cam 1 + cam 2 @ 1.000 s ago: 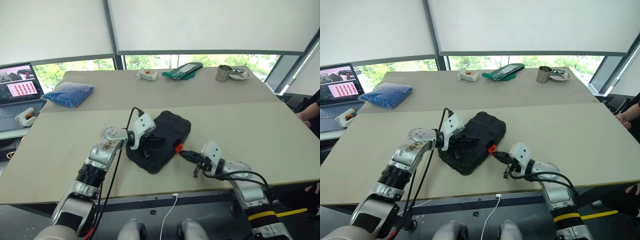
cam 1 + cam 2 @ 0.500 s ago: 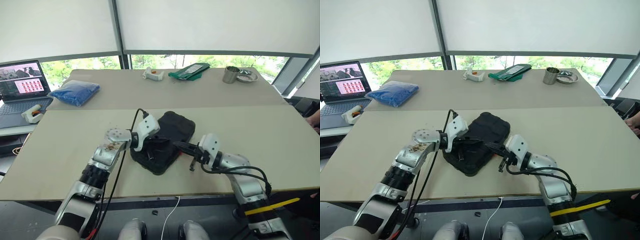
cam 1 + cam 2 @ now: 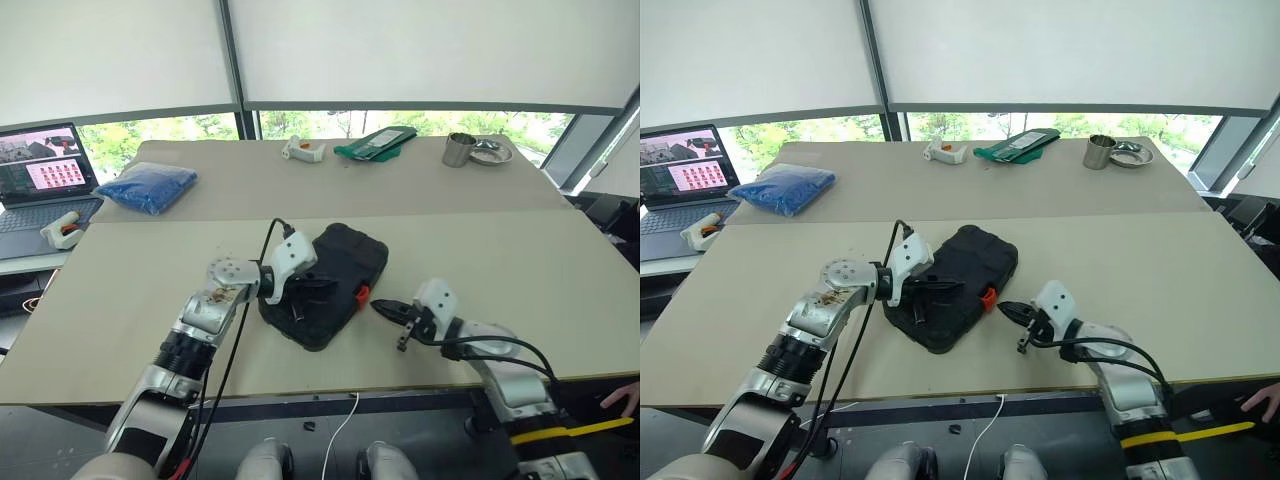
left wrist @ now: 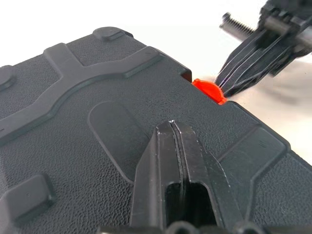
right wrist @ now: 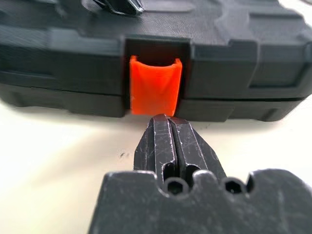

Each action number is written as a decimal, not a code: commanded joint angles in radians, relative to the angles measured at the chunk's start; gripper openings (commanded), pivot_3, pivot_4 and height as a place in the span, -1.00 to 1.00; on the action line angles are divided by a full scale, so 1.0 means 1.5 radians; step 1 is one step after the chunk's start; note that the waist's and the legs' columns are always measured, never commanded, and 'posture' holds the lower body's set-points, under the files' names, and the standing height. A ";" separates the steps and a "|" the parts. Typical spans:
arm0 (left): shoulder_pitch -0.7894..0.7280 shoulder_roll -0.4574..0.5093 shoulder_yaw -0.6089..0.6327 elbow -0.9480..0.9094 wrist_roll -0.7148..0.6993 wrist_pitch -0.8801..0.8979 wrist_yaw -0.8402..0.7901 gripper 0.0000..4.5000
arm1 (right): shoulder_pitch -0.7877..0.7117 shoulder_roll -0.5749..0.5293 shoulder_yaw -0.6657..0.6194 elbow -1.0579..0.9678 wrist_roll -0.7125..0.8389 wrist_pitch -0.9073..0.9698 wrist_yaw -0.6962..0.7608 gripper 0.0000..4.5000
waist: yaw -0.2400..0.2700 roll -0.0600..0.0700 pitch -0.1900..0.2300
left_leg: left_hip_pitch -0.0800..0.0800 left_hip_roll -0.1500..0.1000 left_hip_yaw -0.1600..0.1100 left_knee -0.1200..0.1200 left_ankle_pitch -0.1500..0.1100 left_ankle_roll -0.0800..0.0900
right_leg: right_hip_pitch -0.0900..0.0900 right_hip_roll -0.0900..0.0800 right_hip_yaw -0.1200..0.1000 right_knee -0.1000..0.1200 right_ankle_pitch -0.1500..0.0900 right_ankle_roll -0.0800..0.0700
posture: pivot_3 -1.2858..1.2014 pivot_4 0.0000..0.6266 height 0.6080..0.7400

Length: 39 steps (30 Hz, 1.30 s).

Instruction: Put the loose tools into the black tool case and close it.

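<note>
Beige counter [image 3: 120, 290] boards are running under a row of windows with white blinds drawn down above them. On the near board the black tool case [image 3: 335, 270] is lying shut, lid down on its base, with its small orange latch [image 3: 362, 294] facing the right pincer [image 3: 385, 308].

That right pincer is hovering low over the counter just beside the latch, its two black fingers pressed together and gripping nothing. In the right wrist view its joined tips [image 5: 168, 127] are sitting right in front of the orange latch, very near it; whether they are touching it cannot be told.

On the other side of the case, the left pincer [image 3: 318, 284] is lying across the lid, its fingers likewise closed on nothing. In the left wrist view the closed tips [image 4: 171, 127] are resting low over the textured black lid, and the latch is showing just beyond them at the lid's far edge, with the right pincer's fingers angling in toward it.

Well beyond both pincers, on the far board, a blue cloth bundle [image 3: 150, 186], a green object [image 3: 375, 142] and a metal cup [image 3: 459, 149] are lying. Off past the left arm, a laptop [image 3: 40, 175] is glowing.
</note>
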 commanded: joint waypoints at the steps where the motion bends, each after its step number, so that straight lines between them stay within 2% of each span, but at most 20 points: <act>1: 0.051 0.001 -0.052 0.045 0.019 0.049 -0.015 -0.99 | -0.033 0.020 0.017 0.015 -0.003 -0.023 0.008 -1.00 | -0.001 0.000 0.000 | 0.000 0.000 0.000 0.000 0.000 0.000 | 0.000 0.000 0.000 0.000 0.000 0.000 | 0.03 -0.52 1.00; 8: 0.061 0.002 -0.023 0.047 0.011 0.012 0.001 -0.99 | -0.047 0.031 0.019 0.003 0.018 -0.027 0.042 -1.00 | -0.006 0.000 0.000 | 0.000 0.001 0.000 0.000 0.000 0.000 | 0.000 0.000 0.000 0.001 0.000 0.000 | 0.03 -0.52 1.00; 11: 0.071 -0.006 0.031 0.030 -0.034 0.008 0.007 -0.99 | -0.022 0.009 -0.002 -0.029 0.041 -0.019 0.064 -1.00 | -0.008 0.000 0.000 | 0.000 0.001 0.000 0.000 0.000 0.000 | 0.000 0.000 0.001 0.001 0.000 0.000 | 0.03 -0.52 1.00; 12: 0.077 -0.001 0.048 0.014 -0.049 -0.012 -0.003 -0.88 | -0.009 -0.003 -0.015 -0.048 0.058 -0.004 0.070 -1.00 | -0.010 0.000 0.000 | -0.001 0.001 0.001 0.000 0.000 0.000 | 0.000 0.000 0.001 0.001 0.000 0.000 | 0.03 -0.52 1.00; 14: 0.091 0.016 0.081 -0.026 -0.082 -0.046 -0.034 -0.72 | 0.017 -0.032 -0.035 -0.083 0.083 0.009 0.092 -0.74 | -0.012 0.000 0.000 | -0.001 0.001 0.001 0.000 0.000 0.000 | 0.000 0.001 0.002 0.001 0.000 0.000 | 0.03 -0.52 1.00; 16: 0.108 0.029 0.130 -0.067 -0.134 -0.062 -0.057 -0.41 | 0.045 -0.066 -0.057 -0.113 0.103 0.011 0.115 -0.53 | -0.013 -0.001 0.000 | -0.002 0.002 0.001 -0.001 0.000 -0.001 | -0.001 0.002 0.002 0.001 0.000 0.000 | 0.03 -0.52 1.00; 19: 0.135 0.062 0.223 -0.125 -0.210 -0.065 -0.058 0.05 | 0.098 -0.112 -0.117 -0.134 0.124 -0.026 0.136 -0.08 | -0.012 -0.003 0.002 | -0.003 0.002 0.001 -0.002 0.000 -0.001 | -0.002 0.002 0.002 0.001 0.000 0.000 | 0.03 -0.52 1.00; 23: 0.217 0.150 0.309 -0.152 -0.213 -0.057 -0.039 0.77 | 0.168 -0.167 -0.199 -0.113 0.143 -0.085 0.178 0.58 | -0.012 -0.006 0.005 | -0.004 0.002 0.001 -0.002 0.000 -0.001 | -0.004 0.002 0.002 0.000 -0.001 -0.001 | 0.03 -0.52 1.00; 25: 0.275 0.198 0.329 -0.144 -0.196 -0.069 -0.050 1.00 | 0.176 -0.180 -0.231 -0.093 0.150 -0.110 0.185 0.85 | -0.013 -0.005 0.005 | -0.003 0.002 0.002 -0.004 -0.001 -0.001 | -0.003 0.001 0.003 -0.001 -0.001 -0.001 | 0.03 -0.52 1.00; 26: 0.300 0.216 0.338 -0.136 -0.188 -0.082 -0.055 1.00 | 0.177 -0.187 -0.242 -0.079 0.148 -0.124 0.188 0.96 | -0.013 -0.005 0.005 | -0.003 0.001 0.003 -0.004 -0.001 -0.001 | -0.003 0.001 0.003 -0.001 -0.001 -0.001 | 0.03 -0.52 1.00; 29: 0.355 0.243 0.371 -0.077 -0.136 -0.157 -0.012 1.00 | 0.176 -0.204 -0.261 -0.034 0.129 -0.179 0.192 0.96 | -0.010 -0.005 0.007 | -0.003 0.001 0.003 -0.005 -0.001 -0.002 | -0.005 0.000 0.003 -0.002 -0.001 -0.001 | 0.03 -0.52 1.00; 33: 0.398 0.248 0.382 -0.030 -0.065 -0.284 0.050 1.00 | 0.177 -0.226 -0.263 0.005 0.122 -0.224 0.217 0.96 | 0.001 -0.007 0.009 | -0.004 0.001 0.003 -0.005 -0.001 -0.003 | -0.009 -0.001 0.002 -0.002 -0.001 -0.001 | 0.03 -0.52 1.00; 39: 0.419 0.235 0.385 -0.021 -0.077 -0.320 0.069 1.00 | 0.155 -0.226 -0.243 0.059 0.112 -0.273 0.229 0.96 | 0.007 -0.006 0.009 | -0.007 0.001 0.004 -0.006 -0.001 -0.003 | -0.012 -0.003 0.002 -0.002 -0.001 -0.002 | 0.03 -0.52 1.00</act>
